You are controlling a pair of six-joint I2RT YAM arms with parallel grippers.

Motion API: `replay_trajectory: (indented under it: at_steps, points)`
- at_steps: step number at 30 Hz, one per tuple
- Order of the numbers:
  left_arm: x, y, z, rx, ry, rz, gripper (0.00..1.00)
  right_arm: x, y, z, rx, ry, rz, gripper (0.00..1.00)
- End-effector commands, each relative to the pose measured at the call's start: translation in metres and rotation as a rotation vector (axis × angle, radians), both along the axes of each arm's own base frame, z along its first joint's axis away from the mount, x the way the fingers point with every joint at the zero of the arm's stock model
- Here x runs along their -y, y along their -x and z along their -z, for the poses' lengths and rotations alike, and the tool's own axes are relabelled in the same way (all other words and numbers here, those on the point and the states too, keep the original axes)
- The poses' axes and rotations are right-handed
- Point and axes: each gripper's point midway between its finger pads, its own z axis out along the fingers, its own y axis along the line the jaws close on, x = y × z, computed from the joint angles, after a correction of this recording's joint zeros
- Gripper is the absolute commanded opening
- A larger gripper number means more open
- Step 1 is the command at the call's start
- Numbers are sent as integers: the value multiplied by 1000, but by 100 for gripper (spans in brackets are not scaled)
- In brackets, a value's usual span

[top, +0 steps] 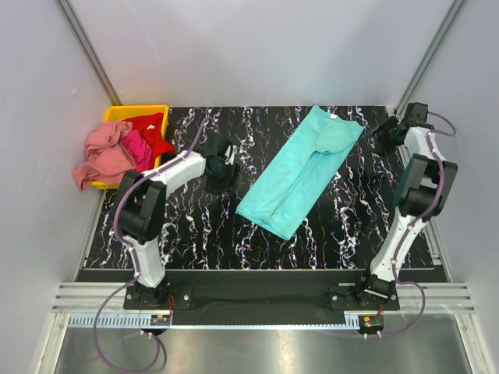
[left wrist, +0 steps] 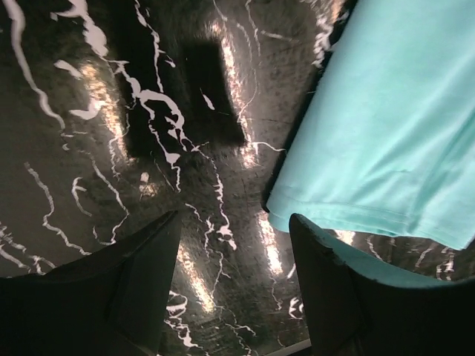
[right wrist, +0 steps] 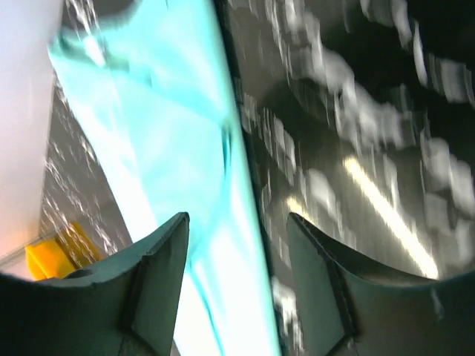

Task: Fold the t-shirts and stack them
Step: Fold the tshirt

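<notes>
Far left, the salmon pink shirt [top: 101, 156], magenta shirt [top: 135, 148] and red shirt [top: 148, 123] lie heaped in and over the yellow bin [top: 136, 109]. My left pincer [left wrist: 234, 222] hovers spread and empty. The turquoise shirt [top: 300, 171] lies just to its right, 1 long strip running diagonally from near-left hem to far-right collar. My right pincer [right wrist: 237, 219], spread and empty, sits beside the collar end by the table [top: 195, 230] edge. Bare tabletop lies nearer me.

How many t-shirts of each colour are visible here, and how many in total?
turquoise t-shirt: 1
salmon pink t-shirt: 1
magenta t-shirt: 1
red t-shirt: 1
Total: 4
</notes>
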Motion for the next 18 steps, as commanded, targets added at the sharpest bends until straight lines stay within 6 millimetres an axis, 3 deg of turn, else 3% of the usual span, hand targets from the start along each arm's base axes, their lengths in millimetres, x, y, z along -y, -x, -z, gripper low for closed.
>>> replay_trajectory:
  at_steps: [1,2,4,5,7,8,14,17,18]
  points:
    - [15,2,16,-26,42,77,66,-41,50,-36,-47,52,-28,64]
    - [21,3,16,-31,70,88,66,-57,73,-35,-76,57,-63,64]
    - [23,6,22,-49,80,89,66,-85,98,-29,-110,64,-113,65]
    - [25,8,24,-55,82,95,66,-94,119,-25,-131,63,-131,65]
    - [26,11,32,-70,68,99,66,-99,134,-26,-123,84,-136,66]
    - [25,12,36,-71,53,95,66,-99,145,-15,-149,81,-137,66]
    - [40,35,63,-131,55,118,64,-114,127,-31,-12,49,-246,63]
    - [35,42,67,-128,43,98,57,-117,126,-41,30,47,-267,62]
    - [33,43,65,-121,40,91,48,-117,127,-41,33,50,-272,62]
